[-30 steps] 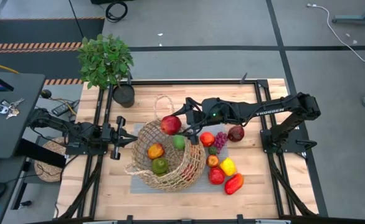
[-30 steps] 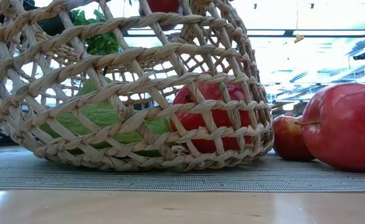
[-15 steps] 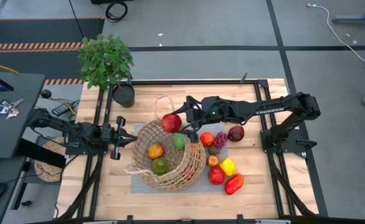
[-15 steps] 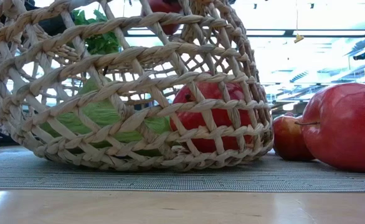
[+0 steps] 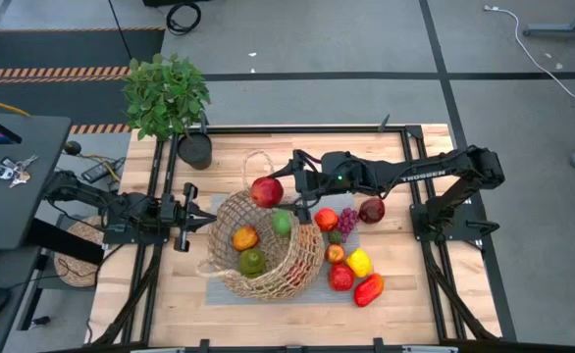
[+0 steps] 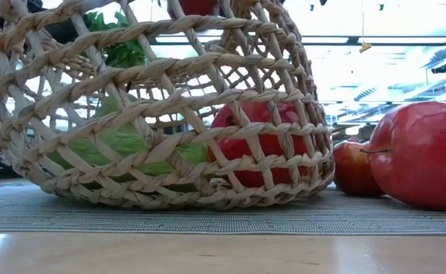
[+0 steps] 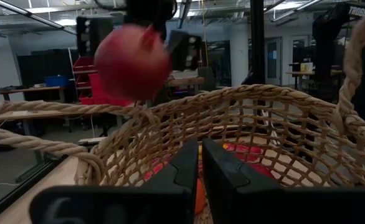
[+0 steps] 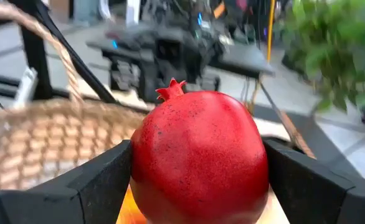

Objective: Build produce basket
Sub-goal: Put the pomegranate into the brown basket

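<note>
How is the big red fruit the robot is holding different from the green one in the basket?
The pomegranate is red, with a little crown on top; the green fruit is green. The pomegranate sits up in the right end effector over the basket's rim, while the green fruit lies down inside the basket. Both are round.

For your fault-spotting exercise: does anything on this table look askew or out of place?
The basket looks tipped, its mouth leaning towards the shut left hand rather than sitting level. The right hand holds a pomegranate over its far rim. Nothing looks spilled or damaged.
</note>
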You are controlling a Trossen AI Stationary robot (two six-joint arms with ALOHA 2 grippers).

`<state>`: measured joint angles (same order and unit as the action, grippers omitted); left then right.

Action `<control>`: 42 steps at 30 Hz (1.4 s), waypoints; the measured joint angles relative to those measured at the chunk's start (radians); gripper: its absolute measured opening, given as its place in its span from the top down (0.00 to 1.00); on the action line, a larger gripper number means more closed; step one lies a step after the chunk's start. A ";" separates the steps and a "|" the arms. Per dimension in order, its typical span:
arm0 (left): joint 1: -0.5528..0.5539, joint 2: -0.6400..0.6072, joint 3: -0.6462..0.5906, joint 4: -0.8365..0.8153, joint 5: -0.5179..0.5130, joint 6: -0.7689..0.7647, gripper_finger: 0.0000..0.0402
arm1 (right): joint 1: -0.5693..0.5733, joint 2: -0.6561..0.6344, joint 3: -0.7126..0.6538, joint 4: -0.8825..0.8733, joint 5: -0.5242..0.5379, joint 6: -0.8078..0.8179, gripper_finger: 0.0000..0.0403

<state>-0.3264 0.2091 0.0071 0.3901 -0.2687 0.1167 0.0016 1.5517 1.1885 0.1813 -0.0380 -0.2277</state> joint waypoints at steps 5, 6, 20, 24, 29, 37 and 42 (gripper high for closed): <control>0.000 0.000 0.000 0.000 0.000 0.000 0.91 | 0.031 0.000 0.000 0.119 -0.004 -0.006 0.13; 0.000 0.000 0.000 0.000 0.000 0.000 0.91 | 0.036 0.000 0.000 0.137 -0.010 -0.010 0.13; 0.000 0.000 0.000 0.000 0.000 0.000 0.92 | 0.107 0.000 0.000 0.185 0.047 -0.598 0.13; 0.000 0.000 0.000 0.000 0.000 0.000 0.91 | 0.146 0.000 0.000 0.168 0.047 -0.887 0.13; 0.000 0.000 0.000 0.000 0.000 0.000 0.93 | 0.187 0.000 0.000 0.195 0.048 -1.072 0.13; 0.000 0.000 0.000 0.000 0.000 0.000 0.91 | 0.213 0.001 0.000 0.191 0.085 -1.058 0.13; 0.000 0.000 0.000 0.000 0.000 0.000 0.92 | 0.191 0.005 0.000 0.236 0.046 -0.822 0.13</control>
<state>-0.3266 0.2091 0.0071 0.3901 -0.2685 0.1169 0.1928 1.5568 1.1885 0.4168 0.0080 -1.0493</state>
